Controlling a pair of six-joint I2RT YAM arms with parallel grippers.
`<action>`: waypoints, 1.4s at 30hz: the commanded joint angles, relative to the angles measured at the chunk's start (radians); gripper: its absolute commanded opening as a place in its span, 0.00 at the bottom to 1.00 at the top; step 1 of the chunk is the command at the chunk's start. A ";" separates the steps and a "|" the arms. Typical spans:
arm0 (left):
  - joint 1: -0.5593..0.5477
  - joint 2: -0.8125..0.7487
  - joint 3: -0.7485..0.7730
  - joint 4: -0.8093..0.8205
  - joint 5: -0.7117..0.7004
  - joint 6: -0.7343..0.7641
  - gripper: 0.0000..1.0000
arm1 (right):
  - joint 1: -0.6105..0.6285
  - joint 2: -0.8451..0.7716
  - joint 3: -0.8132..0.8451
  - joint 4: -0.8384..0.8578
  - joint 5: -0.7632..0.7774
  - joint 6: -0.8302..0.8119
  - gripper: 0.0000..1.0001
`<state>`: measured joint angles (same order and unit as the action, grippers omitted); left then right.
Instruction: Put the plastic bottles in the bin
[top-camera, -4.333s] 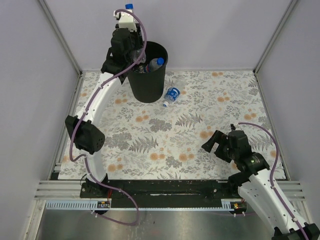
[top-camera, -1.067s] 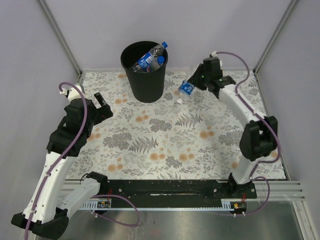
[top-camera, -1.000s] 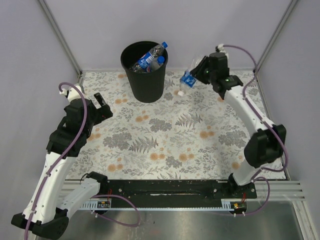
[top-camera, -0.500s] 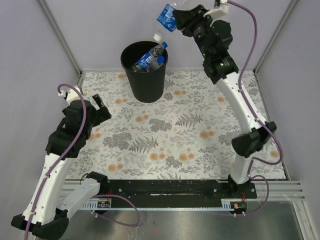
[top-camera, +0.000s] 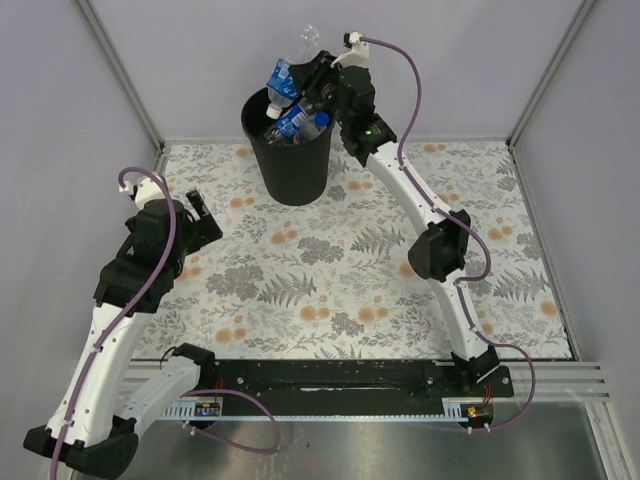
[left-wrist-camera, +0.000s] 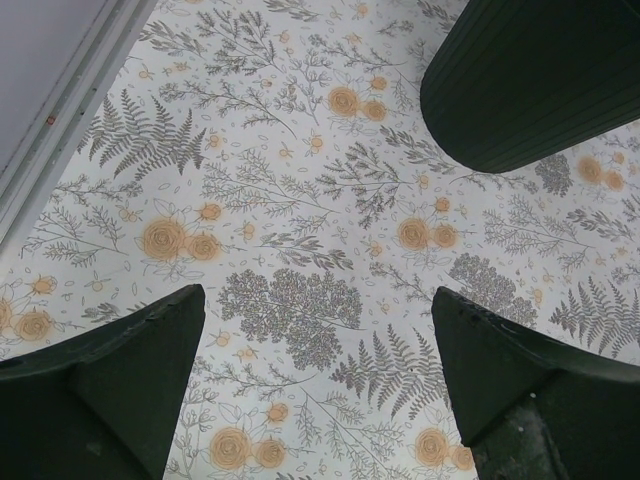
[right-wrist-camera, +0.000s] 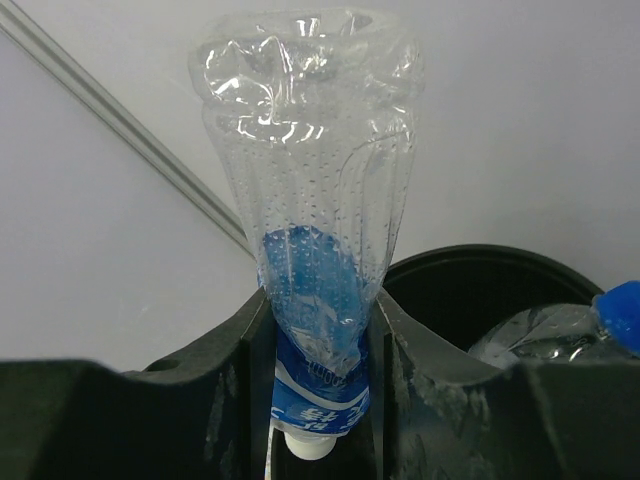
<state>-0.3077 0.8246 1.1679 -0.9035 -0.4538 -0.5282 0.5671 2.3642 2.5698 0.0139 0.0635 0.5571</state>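
R tool (right-wrist-camera: 320, 395) swung to bin (top-camera: 295, 170), clamping bottle (right-wrist-camera: 310, 200); L tool (left-wrist-camera: 318, 370) wide open.

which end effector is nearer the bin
Right. The right end effector hangs above the bin rim, shut on a bottle. The left end effector is open, well above the table, off to the bin's near left.

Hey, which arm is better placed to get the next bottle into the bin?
Right. The right gripper is shut on a crumpled bottle, cap down, up by the bin rim. The left gripper is open and empty over the floral tablecloth, off to the bin's side.
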 joint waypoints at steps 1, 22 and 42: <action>0.005 -0.012 -0.008 0.005 -0.022 0.010 0.99 | 0.042 -0.002 0.029 0.055 0.010 -0.040 0.21; 0.007 -0.120 0.004 -0.064 -0.013 -0.013 0.99 | 0.086 -0.324 -0.070 -0.280 0.074 -0.235 1.00; 0.007 -0.067 -0.092 0.020 0.113 -0.010 0.99 | 0.085 -1.253 -1.274 -1.005 0.585 -0.106 0.99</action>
<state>-0.3058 0.7746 1.1011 -0.9413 -0.3336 -0.5503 0.6491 1.2823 1.5822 -0.9691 0.5144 0.4068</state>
